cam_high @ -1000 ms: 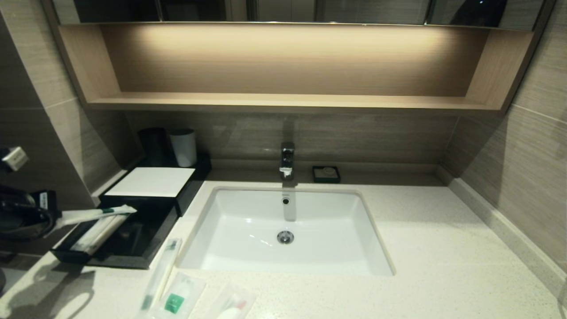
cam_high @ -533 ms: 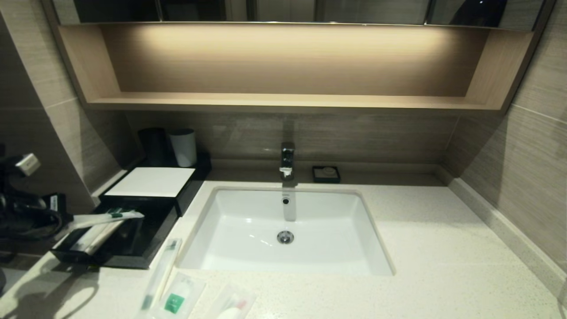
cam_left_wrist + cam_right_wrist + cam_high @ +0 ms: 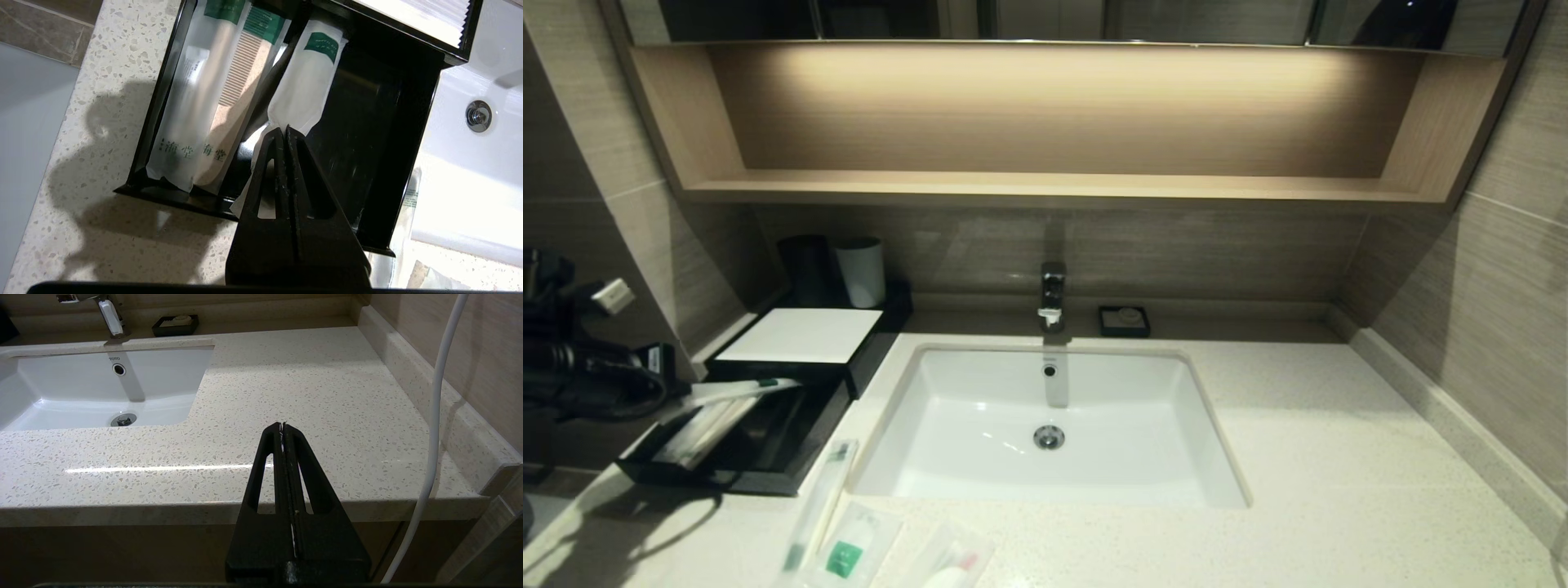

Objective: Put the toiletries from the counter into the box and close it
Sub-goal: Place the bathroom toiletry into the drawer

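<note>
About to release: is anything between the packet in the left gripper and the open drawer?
Nothing visible. The left gripper is shut on the white packet, which hangs over the bare side of the drawer. Two packs lie along the drawer's other side.

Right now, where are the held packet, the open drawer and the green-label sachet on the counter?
held packet (image 3: 300, 90): left wrist view, middle of its white wrapper.
open drawer (image 3: 768, 453): head view, bare black floor.
green-label sachet (image 3: 845, 558): head view, on the green label.
</note>
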{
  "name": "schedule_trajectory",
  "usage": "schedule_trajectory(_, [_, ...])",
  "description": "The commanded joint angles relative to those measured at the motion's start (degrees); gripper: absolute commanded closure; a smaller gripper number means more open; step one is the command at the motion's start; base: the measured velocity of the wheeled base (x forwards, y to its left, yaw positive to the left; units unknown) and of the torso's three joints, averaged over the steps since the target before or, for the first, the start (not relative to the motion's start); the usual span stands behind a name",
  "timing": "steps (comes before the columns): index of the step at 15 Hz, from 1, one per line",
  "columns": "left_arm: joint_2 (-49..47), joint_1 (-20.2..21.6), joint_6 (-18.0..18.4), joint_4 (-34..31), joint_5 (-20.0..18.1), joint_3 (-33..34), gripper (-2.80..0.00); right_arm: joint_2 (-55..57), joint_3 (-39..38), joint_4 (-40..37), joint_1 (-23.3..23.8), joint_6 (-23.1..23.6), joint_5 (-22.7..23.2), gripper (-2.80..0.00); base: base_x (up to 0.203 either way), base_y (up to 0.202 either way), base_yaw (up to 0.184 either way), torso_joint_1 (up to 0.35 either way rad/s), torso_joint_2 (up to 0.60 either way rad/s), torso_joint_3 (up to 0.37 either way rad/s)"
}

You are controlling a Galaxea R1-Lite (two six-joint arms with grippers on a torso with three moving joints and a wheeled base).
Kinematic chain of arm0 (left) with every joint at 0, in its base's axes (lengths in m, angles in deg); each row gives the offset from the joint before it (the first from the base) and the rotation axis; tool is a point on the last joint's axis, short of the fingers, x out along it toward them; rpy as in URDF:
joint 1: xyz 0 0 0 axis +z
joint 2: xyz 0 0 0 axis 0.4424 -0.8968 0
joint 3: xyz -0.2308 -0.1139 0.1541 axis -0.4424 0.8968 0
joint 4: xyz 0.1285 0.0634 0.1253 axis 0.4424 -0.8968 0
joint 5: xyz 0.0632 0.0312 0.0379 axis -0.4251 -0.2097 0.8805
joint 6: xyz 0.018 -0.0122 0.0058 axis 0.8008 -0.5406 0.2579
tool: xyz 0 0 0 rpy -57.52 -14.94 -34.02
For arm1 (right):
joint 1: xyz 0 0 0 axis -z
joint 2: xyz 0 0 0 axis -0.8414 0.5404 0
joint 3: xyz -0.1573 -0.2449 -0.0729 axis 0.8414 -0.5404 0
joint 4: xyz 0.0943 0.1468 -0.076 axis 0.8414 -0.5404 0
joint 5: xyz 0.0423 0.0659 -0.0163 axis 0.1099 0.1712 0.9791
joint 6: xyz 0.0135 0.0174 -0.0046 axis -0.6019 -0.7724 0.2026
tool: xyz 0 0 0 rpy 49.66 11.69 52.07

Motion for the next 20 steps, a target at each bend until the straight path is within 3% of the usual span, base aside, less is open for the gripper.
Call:
schedule_trajectory(1, [-3.9,-0.9,0.1,-0.1,-0.1,-1.9,0.0,0.1,0.0,0.0,0.0,0.0,0.0,0.0,0.0,0.0,0.0,0.0,0.0,0.0])
schedule_trajectory(5, [-9.6,-1.8,0.9,-0.4,0.6,-4.8,0.0,0.1,0.0,0.0,0.0,0.0,0.0,0.0,0.0,0.0,0.0,0.0,0.0,0.0])
schedule_trajectory(11, [-12.0,4.4,5.6,-3.5,2.2,-5.9,0.0,0.1,0.0,0.0,0.0,0.0,0.0,0.0,0.0,0.0,0.0,0.0,0.0,0.0])
schedule_trajectory(16, [-12.1,5.2,7.2,-3.5,2.7,-5.8,0.0,0.1,0.0,0.1,-0.1,0.0,0.0,0.0,0.0,0.0,0.0,0.0,0.0,0.0])
schedule_trajectory(17, [-12.1,5.1,7.7,-3.6,2.8,-5.4,-2.8,0.1,0.0,0.1,0.0,0.0,0.0,0.0,0.0,0.0,0.0,0.0,0.0,0.0])
schedule_trajectory(20, [-11.6,4.9,10.1,-5.2,2.4,-5.2,-2.8,0.1,0.0,0.1,0.0,0.0,0.0,0.0,0.0,0.0,0.0,0.0,0.0,0.0])
